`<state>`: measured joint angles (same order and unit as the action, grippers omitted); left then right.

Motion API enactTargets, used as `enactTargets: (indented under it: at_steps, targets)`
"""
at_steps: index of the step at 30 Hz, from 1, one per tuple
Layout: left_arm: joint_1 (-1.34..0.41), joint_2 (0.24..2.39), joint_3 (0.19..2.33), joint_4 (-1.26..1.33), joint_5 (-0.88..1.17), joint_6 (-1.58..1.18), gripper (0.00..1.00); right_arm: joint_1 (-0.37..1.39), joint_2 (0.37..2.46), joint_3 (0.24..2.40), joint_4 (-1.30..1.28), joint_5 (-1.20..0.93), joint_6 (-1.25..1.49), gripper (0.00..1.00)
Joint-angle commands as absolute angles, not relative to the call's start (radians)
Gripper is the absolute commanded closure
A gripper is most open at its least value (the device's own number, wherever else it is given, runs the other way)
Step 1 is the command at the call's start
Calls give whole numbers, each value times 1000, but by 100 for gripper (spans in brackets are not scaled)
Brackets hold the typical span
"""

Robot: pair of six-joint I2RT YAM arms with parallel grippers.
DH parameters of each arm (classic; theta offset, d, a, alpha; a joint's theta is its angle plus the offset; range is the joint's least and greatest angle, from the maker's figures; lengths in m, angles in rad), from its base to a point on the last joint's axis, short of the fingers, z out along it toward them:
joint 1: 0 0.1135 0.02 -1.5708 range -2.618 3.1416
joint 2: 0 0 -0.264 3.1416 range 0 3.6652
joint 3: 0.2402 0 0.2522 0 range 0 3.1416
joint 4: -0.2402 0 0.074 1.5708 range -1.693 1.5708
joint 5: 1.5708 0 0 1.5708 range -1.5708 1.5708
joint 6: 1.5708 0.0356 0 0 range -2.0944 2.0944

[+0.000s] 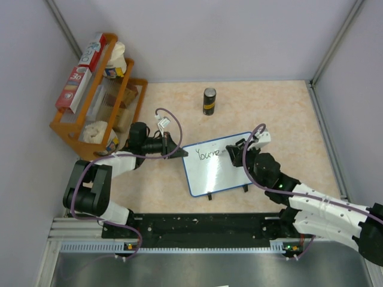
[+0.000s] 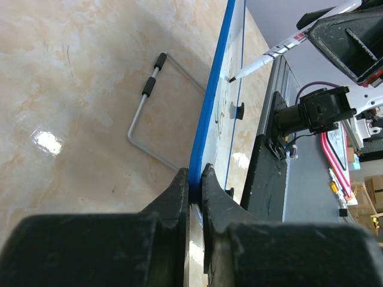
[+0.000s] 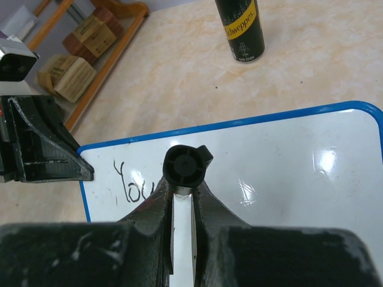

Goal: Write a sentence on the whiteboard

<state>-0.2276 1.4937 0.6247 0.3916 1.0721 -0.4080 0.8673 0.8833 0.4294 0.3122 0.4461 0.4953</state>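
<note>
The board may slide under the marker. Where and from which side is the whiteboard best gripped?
By the thin blue rim of the whiteboard, on its left short edge, coming from the left above the table, as the left gripper does. The board stands propped at a slant, and only the rim fits the jaws, and that side is away from the marker.

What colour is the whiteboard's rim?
Blue; the whiteboard rim shows best in the left wrist view.

Pale marbled desk [image 1: 287, 119]; dark can [image 1: 209, 101] upright at upper centre; wooden rack [image 1: 64, 133] at upper left; blue-rimmed whiteboard [image 1: 215, 170] at centre.
</note>
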Motion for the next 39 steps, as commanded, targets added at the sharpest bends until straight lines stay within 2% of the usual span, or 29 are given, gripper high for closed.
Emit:
enactTargets:
  at_steps: [1, 25, 39]
  targets:
    - [-236, 1529, 607, 321, 976, -288, 100, 854, 868, 407, 253, 471, 479, 100]
    - [-236, 1526, 607, 316, 974, -287, 100, 844, 813, 442, 281, 502, 462, 100]
    - [-236, 1520, 606, 316, 971, -285, 100, 842, 667, 463, 227, 465, 436, 100]
